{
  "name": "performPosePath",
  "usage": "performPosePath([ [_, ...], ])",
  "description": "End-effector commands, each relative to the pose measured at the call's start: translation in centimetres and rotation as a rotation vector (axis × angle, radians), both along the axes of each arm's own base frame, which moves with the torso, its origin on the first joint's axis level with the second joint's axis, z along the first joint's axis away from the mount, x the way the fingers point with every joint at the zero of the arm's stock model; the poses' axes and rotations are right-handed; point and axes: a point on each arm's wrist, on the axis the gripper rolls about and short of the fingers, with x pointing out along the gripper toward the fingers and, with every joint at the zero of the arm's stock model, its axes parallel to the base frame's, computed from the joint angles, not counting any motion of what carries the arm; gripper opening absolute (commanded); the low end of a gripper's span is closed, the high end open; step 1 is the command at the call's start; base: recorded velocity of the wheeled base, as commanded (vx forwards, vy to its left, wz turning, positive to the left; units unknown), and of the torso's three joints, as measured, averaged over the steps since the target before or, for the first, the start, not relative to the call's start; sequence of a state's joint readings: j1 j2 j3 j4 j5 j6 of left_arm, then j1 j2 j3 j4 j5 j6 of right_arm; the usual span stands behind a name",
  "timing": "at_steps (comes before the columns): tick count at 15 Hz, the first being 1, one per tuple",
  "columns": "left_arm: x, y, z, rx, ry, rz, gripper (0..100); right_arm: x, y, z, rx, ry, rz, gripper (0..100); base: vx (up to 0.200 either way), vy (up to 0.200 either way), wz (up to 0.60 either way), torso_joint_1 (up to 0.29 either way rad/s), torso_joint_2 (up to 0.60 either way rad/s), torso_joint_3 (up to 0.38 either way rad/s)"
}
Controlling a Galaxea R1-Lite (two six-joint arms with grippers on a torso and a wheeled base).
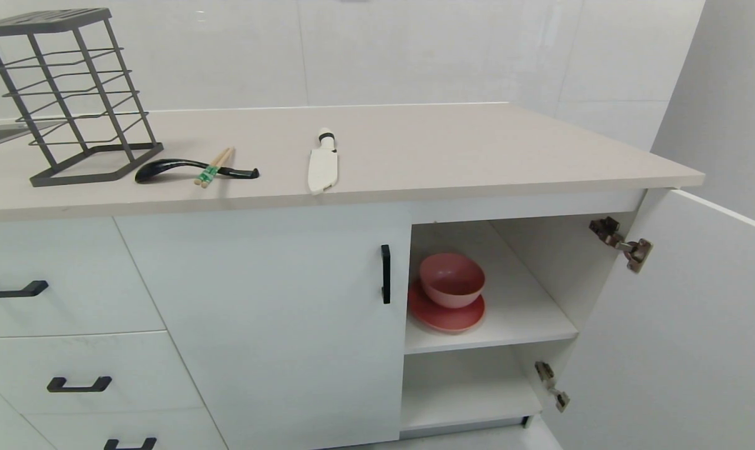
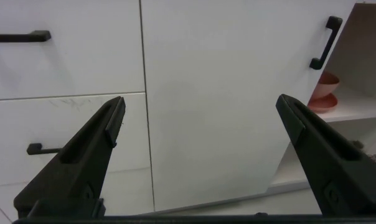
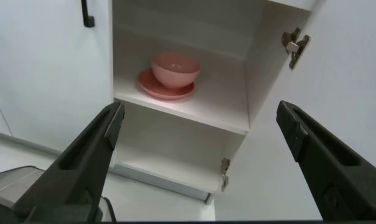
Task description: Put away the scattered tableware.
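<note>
While the head view shows the knife (image 1: 322, 165), left tool (image 2: 200, 99) and right tool (image 3: 199, 106) (wrist views) gape.

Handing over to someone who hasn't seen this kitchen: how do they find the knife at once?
Start at the beige countertop and follow its front edge to the stretch above the closed cabinet door. The knife lies there, blade tip at the edge, right of the chopsticks and black spoon. It is the only cream-white piece, with a black band on its handle.
</note>
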State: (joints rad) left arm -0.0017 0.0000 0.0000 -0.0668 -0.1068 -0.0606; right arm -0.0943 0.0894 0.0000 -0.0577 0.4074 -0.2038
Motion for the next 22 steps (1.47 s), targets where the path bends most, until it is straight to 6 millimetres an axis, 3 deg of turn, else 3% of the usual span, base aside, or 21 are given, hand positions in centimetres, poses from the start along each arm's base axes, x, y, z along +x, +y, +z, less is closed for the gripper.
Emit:
performPosePath([
  [1,0.01,0.01,0.01,0.001,0.001,0.003,100,0.09,-0.14,0.03,0.013,0.008,-0.065,100,0.000,0.000,0.00,0.000,0.00,0.000],
  [3,0.01,0.01,0.01,0.007,0.000,0.003,100,0.14,-0.45,0.03,0.049,0.016,-0.206,100,0.000,0.000,0.00,0.000,0.00,0.000],
  [11,0.02,0.10,0.00,0.011,0.001,0.048,100,0.15,-0.46,0.04,0.089,0.023,-0.212,100,-0.100,-0.200,0.00,0.004,0.00,-0.001],
  [14,0.02,0.10,0.00,0.007,0.002,0.048,100,0.15,-0.46,0.03,0.092,0.025,-0.210,100,0.000,0.000,0.00,0.000,0.00,0.000],
  [22,0.02,0.11,0.00,0.010,0.001,0.051,100,0.15,-0.46,0.04,0.095,0.024,-0.210,100,-0.200,0.000,0.00,0.004,0.00,0.002],
])
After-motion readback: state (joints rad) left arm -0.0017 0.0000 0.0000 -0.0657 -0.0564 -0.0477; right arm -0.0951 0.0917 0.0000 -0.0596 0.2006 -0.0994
